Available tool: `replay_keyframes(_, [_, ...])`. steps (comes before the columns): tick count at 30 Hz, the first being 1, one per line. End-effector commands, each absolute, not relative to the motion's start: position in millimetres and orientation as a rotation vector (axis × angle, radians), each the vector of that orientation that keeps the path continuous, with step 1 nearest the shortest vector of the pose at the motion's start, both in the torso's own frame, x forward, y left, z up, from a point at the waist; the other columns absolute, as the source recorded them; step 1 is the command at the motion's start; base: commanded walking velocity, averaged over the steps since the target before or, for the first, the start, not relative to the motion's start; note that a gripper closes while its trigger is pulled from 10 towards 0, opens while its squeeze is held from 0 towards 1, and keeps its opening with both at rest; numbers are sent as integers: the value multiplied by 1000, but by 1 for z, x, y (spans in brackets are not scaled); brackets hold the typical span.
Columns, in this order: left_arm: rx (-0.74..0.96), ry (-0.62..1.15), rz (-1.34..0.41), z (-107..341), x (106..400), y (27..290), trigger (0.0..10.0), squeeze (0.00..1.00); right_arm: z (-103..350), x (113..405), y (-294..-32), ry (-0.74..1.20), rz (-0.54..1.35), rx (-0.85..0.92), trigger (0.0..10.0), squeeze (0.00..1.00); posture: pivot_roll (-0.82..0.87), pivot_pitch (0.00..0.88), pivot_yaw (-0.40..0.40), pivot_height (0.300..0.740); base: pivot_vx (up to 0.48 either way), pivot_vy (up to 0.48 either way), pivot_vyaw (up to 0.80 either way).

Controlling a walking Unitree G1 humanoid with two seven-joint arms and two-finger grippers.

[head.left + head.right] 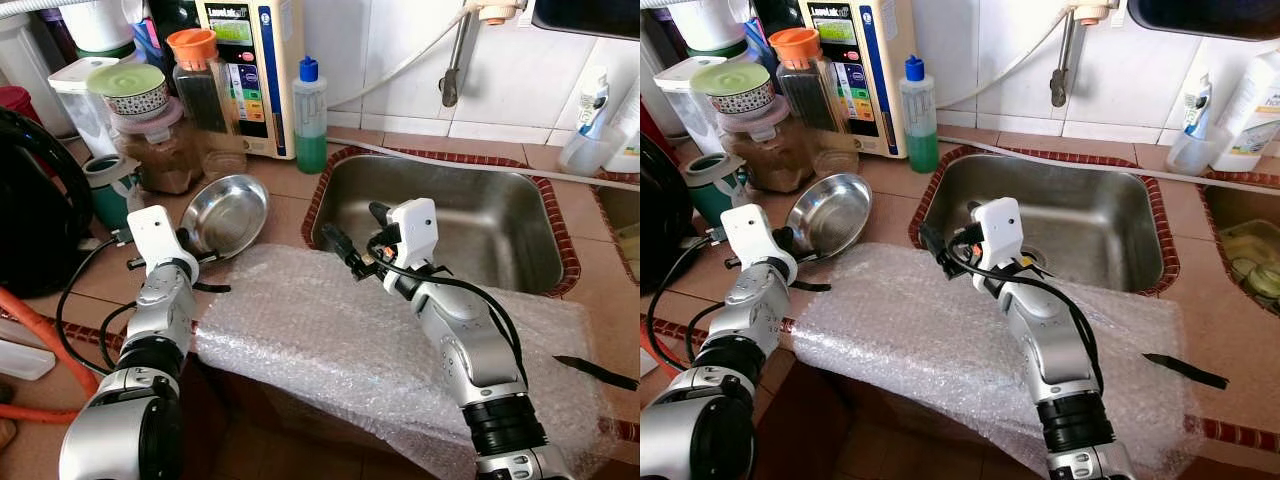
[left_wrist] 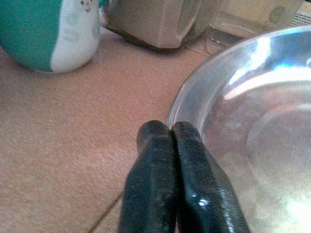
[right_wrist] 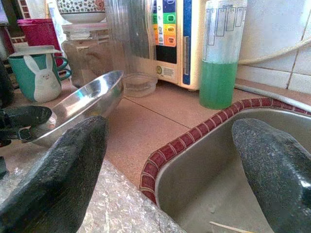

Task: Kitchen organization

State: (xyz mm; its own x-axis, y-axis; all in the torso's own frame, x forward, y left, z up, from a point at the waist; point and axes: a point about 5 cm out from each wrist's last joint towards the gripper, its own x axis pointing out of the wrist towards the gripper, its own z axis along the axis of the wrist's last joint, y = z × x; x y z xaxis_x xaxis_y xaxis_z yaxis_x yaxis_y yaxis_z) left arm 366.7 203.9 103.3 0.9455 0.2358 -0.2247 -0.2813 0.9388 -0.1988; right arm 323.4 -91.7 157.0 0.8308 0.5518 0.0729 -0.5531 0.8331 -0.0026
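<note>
1. The shallow round stainless steel bowl [image 1: 223, 213] is sitting on the terracotta-tiled bench [image 1: 290, 185], tilted, between the cluster of jars and the steel sink [image 1: 470, 225], its near edge just beside the sheet of clear bubble wrap [image 1: 330, 330].
2. The left end effector [image 2: 167, 133] is resting at the bowl's near rim with its two black fingers pressed together; whether the thin rim is actually pinched between them cannot be told.
3. The right end effector [image 1: 352, 235] is hovering over the bubble wrap at the sink's corner, fingers spread wide and holding nothing.
4. Judgement: the bowl is looking light, rigid and slick; a rim pinch is the only real hold, and polished metal is likely to slip or swing.
5. Hard to read: the bowl's underside and what is propping it tilted; the left fingertips are blurring into the rim's reflection.
6. A teal rabbit-print mug [image 3: 36, 75] is standing close to the left of the bowl.
7. The bubble wrap is covering the bench front, hiding whatever is lying beneath.
</note>
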Motion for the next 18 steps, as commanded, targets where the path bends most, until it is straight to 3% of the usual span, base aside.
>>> replay_keyframes(1, [-242, 223, 253, 100, 367, 202, 10000, 1000, 160, 326, -91, -82, 588, 21, 10000, 0, 64, 0, 65, 740, 0, 0, 0])
replay_keyframes(9, [-235, 188, 226, 110, 371, 197, 10000, 1000, 161, 326, -93, -84, 582, 19, 10000, 0, 59, 0, 64, 740, 0, 0, 0])
replay_keyframes(18, [-208, -8, 195, 144, 377, 192, 10000, 1000, 163, 326, -92, -91, 582, 21, 10000, 0, 62, 0, 58, 740, 0, 0, 0])
